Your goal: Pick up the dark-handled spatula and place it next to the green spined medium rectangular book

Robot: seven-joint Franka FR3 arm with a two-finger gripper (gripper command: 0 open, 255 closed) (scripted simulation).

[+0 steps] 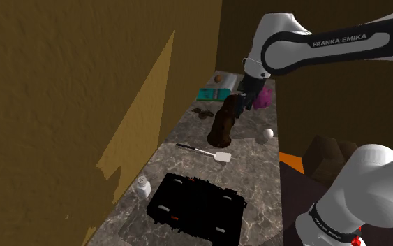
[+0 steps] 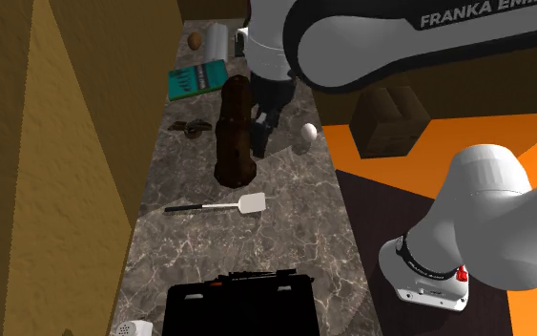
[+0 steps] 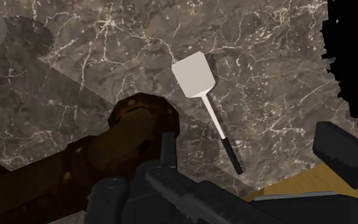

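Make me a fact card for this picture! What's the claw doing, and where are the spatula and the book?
claw: open, holding nothing, up beside the tall brown thing
spatula: lying flat on the counter, white blade, dark handle
book: green, lying flat near the far end of the counter
tall brown thing: standing between the spatula and the book
counter: grey marble
job: not started, spatula untouched

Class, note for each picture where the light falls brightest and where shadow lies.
Shoulder view: a bright slanted wedge crosses the wall, the rest dim. Second exterior view: the orange floor is brightest. Wrist view: a straight shadow edge cuts the counter diagonally, with the blade of the spatula on the brighter side.
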